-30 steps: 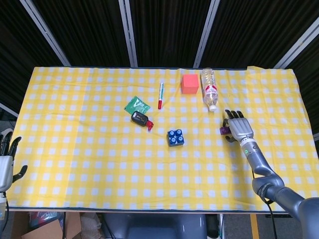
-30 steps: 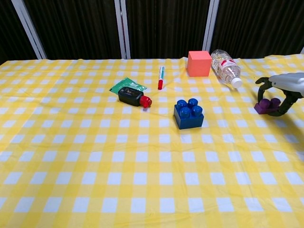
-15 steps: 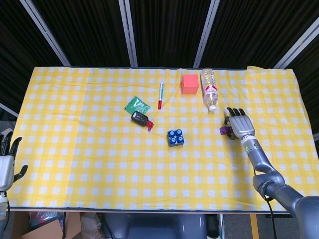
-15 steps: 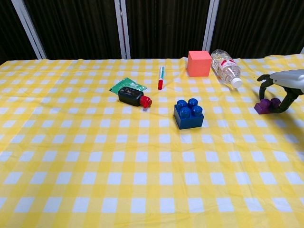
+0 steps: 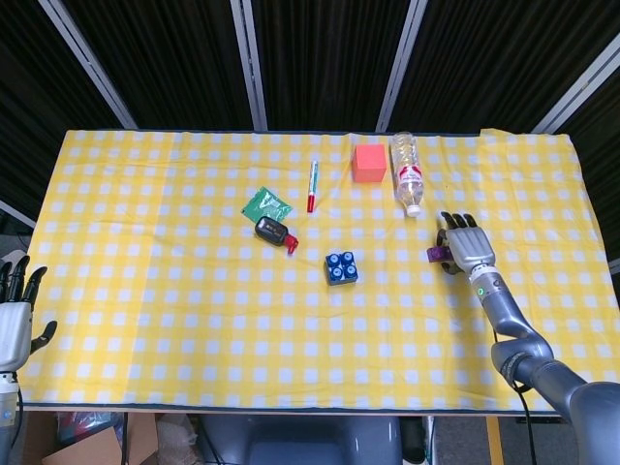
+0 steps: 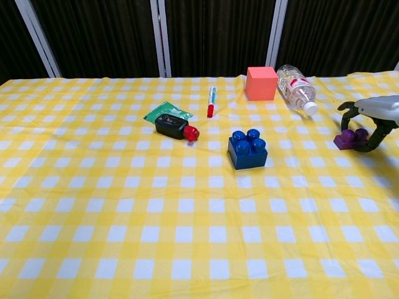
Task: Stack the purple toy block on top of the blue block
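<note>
The purple toy block (image 6: pixel 348 139) sits on the checked cloth at the right side, also seen in the head view (image 5: pixel 438 255). My right hand (image 6: pixel 374 115) arches over it, the thumb down along its right side and the fingers raised apart above its left; the block rests on the cloth. From above, the right hand (image 5: pixel 466 247) covers only the right end of the block. The blue block (image 6: pixel 247 149) stands studs up near the table's middle (image 5: pixel 340 267), well to the left of the hand. My left hand (image 5: pixel 14 312) hangs off the table's left edge, fingers spread, holding nothing.
A black and red bottle (image 6: pixel 175 129) lies on a green packet (image 6: pixel 163 112) left of the blue block. A red-capped pen (image 6: pixel 211 101), a pink cube (image 6: pixel 261 83) and a lying water bottle (image 6: pixel 295 88) line the far side. Yellow checked cloth (image 6: pixel 187 237) covers the table.
The right hand has shifted slightly over the purple block, which stays on the cloth. The left hand has sunk a little lower at the table's edge.
</note>
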`<state>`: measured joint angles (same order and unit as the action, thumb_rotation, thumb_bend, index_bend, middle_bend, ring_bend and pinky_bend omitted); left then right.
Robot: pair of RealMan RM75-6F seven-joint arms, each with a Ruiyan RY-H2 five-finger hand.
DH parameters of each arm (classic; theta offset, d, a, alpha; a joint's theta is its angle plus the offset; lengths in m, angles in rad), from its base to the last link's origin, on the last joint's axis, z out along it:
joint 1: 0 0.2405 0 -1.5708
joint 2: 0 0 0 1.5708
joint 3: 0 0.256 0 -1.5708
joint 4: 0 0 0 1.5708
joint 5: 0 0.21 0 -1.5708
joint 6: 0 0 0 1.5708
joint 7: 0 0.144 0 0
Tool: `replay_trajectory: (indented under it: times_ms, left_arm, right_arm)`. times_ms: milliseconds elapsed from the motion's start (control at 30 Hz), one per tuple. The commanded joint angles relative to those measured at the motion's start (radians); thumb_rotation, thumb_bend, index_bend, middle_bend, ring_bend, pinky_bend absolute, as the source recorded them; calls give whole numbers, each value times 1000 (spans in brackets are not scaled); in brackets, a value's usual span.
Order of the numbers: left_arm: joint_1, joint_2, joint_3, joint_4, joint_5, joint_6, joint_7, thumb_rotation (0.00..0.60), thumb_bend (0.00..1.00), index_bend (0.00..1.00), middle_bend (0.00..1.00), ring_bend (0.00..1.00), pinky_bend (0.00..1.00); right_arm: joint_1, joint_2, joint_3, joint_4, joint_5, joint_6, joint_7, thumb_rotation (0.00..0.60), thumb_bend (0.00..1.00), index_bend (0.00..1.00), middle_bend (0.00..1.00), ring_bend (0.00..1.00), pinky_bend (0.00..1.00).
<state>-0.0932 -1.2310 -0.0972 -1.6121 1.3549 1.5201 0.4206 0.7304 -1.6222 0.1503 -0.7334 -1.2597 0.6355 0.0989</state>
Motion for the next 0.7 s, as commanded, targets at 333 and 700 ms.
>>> replay_trajectory:
  times_ms: [333, 700]
  left_arm:
    - [-2, 1, 2, -1, -1, -5, -4, 600, 271, 144, 6, 0, 120]
    - [-6, 4, 5, -4, 4, -12, -21, 600, 271, 142, 6, 0, 120]
  right_arm:
    - [5, 2, 2, -8, -10, 9, 2, 600, 357, 502, 0, 0, 0]
    - [5, 54, 15, -110, 14, 31, -85, 600, 406, 528, 0, 0, 0]
